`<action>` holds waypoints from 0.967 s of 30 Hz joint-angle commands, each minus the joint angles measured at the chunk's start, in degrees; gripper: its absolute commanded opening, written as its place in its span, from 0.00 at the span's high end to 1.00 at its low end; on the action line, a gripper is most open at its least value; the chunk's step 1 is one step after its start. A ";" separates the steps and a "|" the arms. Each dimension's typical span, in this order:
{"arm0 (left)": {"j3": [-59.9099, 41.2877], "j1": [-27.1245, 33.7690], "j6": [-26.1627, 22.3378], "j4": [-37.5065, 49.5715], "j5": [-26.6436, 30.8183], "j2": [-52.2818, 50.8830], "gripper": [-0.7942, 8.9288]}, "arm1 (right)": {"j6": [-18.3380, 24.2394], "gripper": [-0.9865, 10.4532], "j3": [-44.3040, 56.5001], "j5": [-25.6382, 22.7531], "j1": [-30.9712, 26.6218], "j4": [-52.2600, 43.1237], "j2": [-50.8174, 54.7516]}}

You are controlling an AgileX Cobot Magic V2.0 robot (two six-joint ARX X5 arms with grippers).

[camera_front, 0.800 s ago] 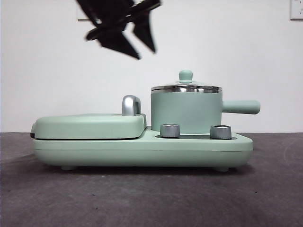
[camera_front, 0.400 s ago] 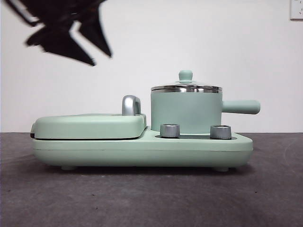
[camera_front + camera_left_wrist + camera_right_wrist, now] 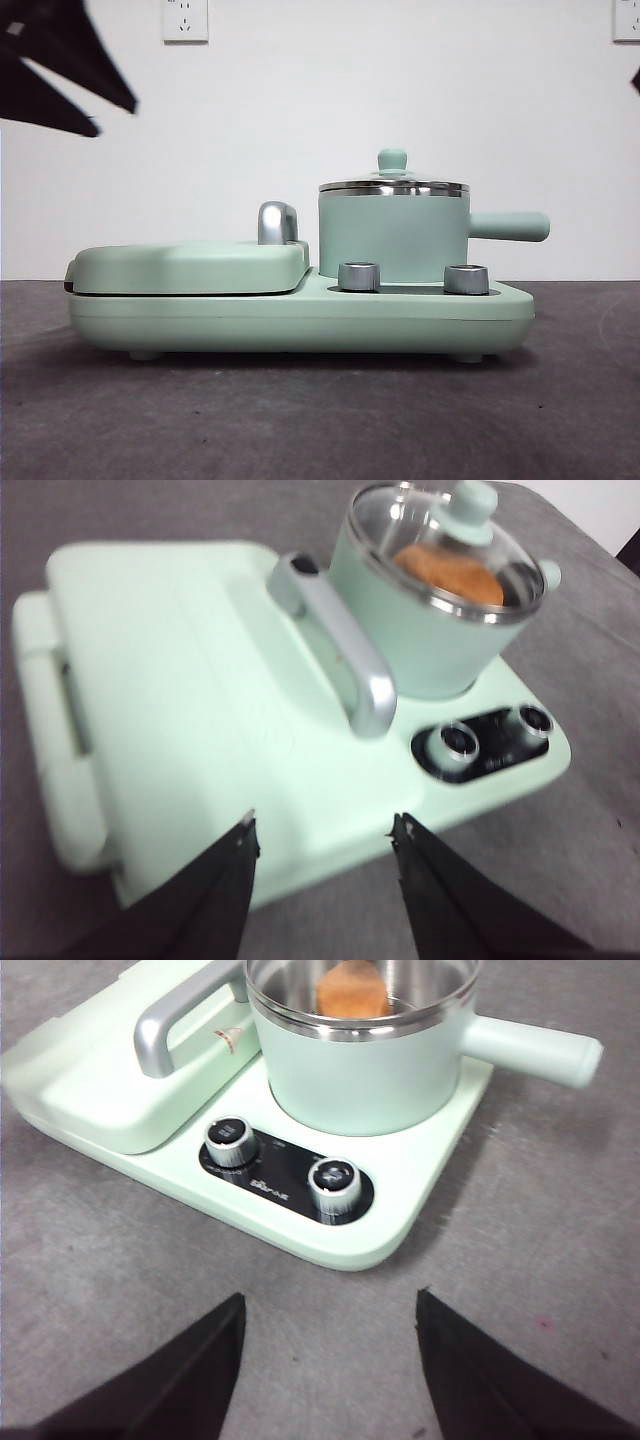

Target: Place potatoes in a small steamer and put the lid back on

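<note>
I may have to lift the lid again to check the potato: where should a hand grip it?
Probably the mint-green knob at the centre of the lid, coming straight down from above. It stands upright and clear, while the flat glass and steel rim sit flush on the small steamer, offering little hold.

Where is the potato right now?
The potato sits inside the small steamer, under the glass lid, as the left wrist view shows. In the front view the steamer stands on the cooker base, right of the grill cover.

potato (image 3: 352, 990): top cut off | left gripper (image 3: 115, 115): mostly off-frame
</note>
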State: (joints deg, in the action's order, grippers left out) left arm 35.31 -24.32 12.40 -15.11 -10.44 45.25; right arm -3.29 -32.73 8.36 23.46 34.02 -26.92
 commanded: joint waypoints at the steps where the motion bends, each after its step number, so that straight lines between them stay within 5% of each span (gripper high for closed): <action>1: -1.33 0.15 0.77 -2.12 -0.15 -3.50 0.69 | -0.57 0.68 -0.17 1.07 0.31 -2.03 -2.23; 14: -2.23 0.74 0.74 -11.13 0.26 -11.13 0.70 | -0.55 0.69 -0.24 3.54 0.35 -4.83 -6.97; 16: -2.23 0.70 0.68 -11.15 0.24 -11.50 0.92 | -0.42 0.94 -0.31 3.54 0.35 -4.92 -6.49; 29: -2.21 0.70 0.15 -10.62 0.31 -11.80 0.91 | -0.52 0.90 -0.39 3.65 0.35 -5.31 -6.19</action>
State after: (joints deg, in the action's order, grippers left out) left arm 32.91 -23.40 12.95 -26.50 -10.31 33.30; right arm -3.42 -32.73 12.01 23.53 29.30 -32.99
